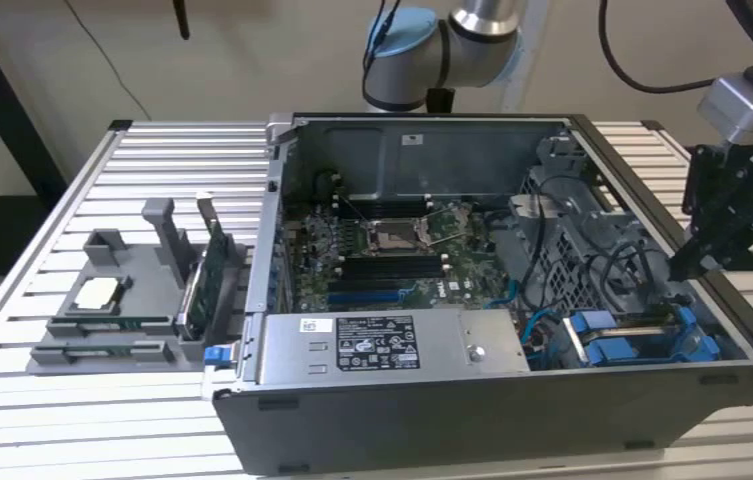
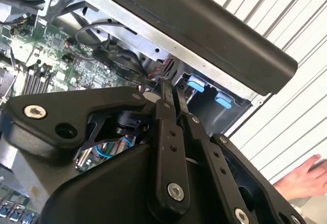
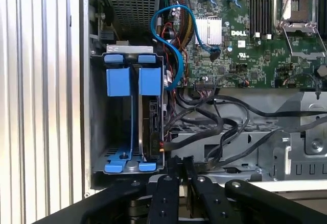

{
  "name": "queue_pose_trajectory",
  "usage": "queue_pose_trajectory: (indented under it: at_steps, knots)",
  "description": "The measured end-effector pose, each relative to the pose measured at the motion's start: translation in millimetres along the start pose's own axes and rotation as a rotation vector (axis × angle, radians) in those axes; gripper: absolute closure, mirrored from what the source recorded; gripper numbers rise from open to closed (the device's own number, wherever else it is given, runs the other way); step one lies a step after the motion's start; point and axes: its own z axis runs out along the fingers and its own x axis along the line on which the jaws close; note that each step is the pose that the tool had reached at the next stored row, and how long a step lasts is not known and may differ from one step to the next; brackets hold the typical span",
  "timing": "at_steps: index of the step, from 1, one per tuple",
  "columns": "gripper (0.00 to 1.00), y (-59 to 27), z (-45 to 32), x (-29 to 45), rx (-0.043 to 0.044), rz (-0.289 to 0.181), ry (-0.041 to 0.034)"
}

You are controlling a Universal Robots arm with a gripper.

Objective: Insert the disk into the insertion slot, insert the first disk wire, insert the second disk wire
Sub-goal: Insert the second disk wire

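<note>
The insertion slot [image 3: 118, 81], a dark metal bay with blue rails and tabs, sits at the case's near corner on the exterior view's right [image 1: 612, 345]. The disk [image 3: 151, 124] stands on edge in one of the bay's two slots, framed by its blue carrier; the slot beside it is hollow. Black wires [image 3: 204, 132] loop from the case toward the disk's end, and one reaches it near a small red mark. My gripper [image 3: 178, 164] hovers just off that end of the bay, above the case's edge [image 1: 687, 270], fingers [image 2: 165, 99] nearly closed, most likely with something thin held between them.
The open computer case [image 1: 483, 440] lies on a slatted white table [image 1: 29, 420]. A grey power-supply box [image 1: 376, 345] sits beside the bay, the motherboard [image 1: 390, 250] behind. A grey fixture [image 1: 123, 300] with parts stands on the exterior view's left. A person's hand [image 2: 305, 177] rests on the table.
</note>
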Motion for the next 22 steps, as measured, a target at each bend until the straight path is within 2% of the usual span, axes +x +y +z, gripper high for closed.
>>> queue_pose_trajectory:
  at_steps: [3, 6, 10, 15, 19, 22]
  knots:
    - [0.84, 1.2, -7.6, -0.7, -0.0001, 0.000, -0.0015]
    - [0.84, 6.0, -10.1, -0.9, -0.0001, 0.000, -0.0028]
    - [0.84, 16.2, -11.8, -0.8, 0.0001, 0.000, -0.0045]
    - [0.84, 33.0, -11.4, -0.5, 0.0018, -0.001, -0.0077]
    - [0.84, 41.0, -10.9, 0.0, 0.0075, -0.001, -0.0102]
    - [0.84, 47.6, -8.9, 2.7, 0.0171, -0.002, -0.0117]
